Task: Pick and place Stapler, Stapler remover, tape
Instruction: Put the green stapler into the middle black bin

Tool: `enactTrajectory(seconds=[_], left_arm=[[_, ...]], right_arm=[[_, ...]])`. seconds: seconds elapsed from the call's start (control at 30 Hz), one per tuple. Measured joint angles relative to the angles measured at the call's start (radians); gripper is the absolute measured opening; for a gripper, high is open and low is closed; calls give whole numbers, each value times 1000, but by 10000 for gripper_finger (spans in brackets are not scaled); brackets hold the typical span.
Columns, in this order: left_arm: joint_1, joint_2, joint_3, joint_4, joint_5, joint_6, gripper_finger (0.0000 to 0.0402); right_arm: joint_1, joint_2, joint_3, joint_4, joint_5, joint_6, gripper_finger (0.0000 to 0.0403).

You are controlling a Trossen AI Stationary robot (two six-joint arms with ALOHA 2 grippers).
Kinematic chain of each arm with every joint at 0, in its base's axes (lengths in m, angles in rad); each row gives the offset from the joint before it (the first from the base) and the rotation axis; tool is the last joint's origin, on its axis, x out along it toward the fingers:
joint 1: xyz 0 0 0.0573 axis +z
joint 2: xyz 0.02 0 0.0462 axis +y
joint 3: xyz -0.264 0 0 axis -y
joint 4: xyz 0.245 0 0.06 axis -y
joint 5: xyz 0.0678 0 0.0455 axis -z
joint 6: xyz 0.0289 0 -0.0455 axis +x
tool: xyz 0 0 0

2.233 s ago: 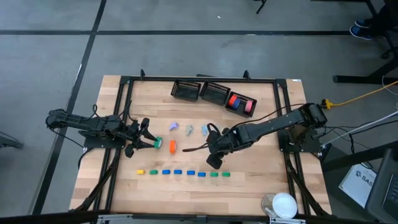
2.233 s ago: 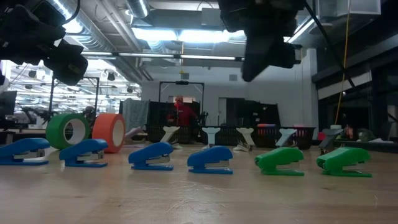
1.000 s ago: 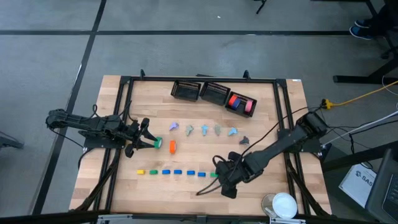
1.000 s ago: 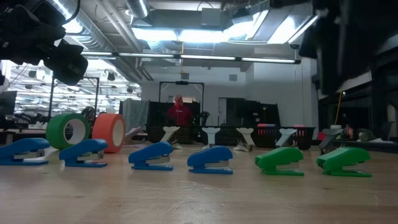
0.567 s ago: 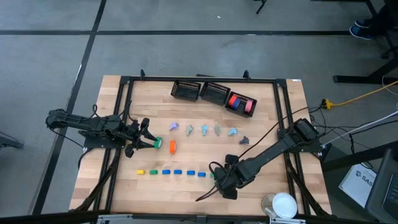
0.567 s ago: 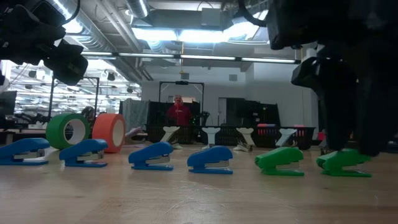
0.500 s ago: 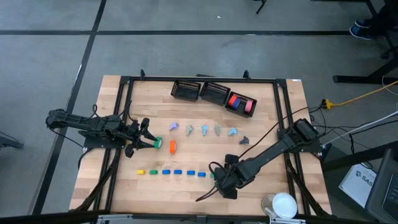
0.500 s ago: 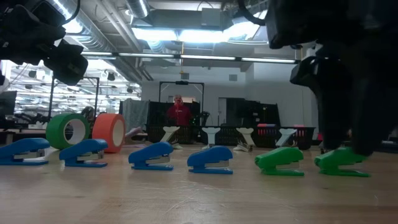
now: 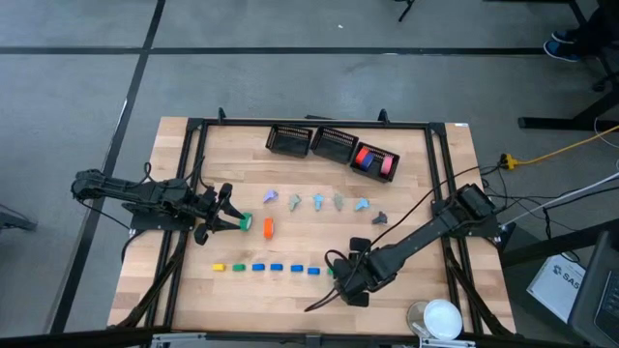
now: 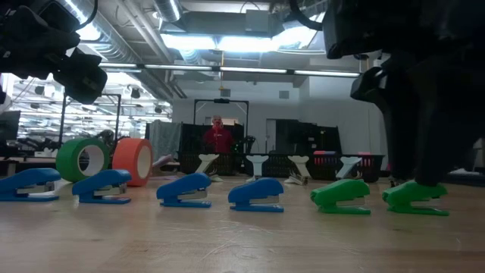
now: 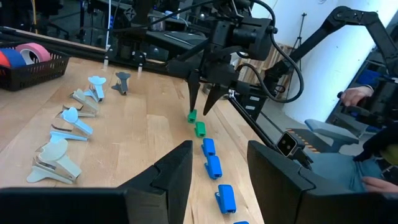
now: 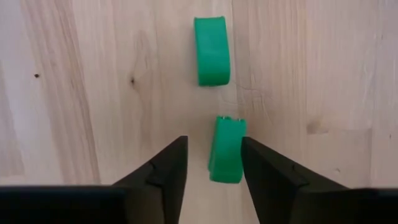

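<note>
Lowered since earlier, right gripper (image 12: 211,163) jaws straddle end green stapler (image 12: 226,150); unclenched.

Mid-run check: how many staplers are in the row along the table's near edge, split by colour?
Yellow staplers: 1
Green staplers: 3
Blue staplers: 4
Total: 8
</note>
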Motion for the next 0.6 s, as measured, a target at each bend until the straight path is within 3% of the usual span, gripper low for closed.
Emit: enactTrajectory(seconds=[0.6], left_arm=[[0,0,0,0,0,0,150]], right_arm=[[-6,0,0,-45,23,30,151]])
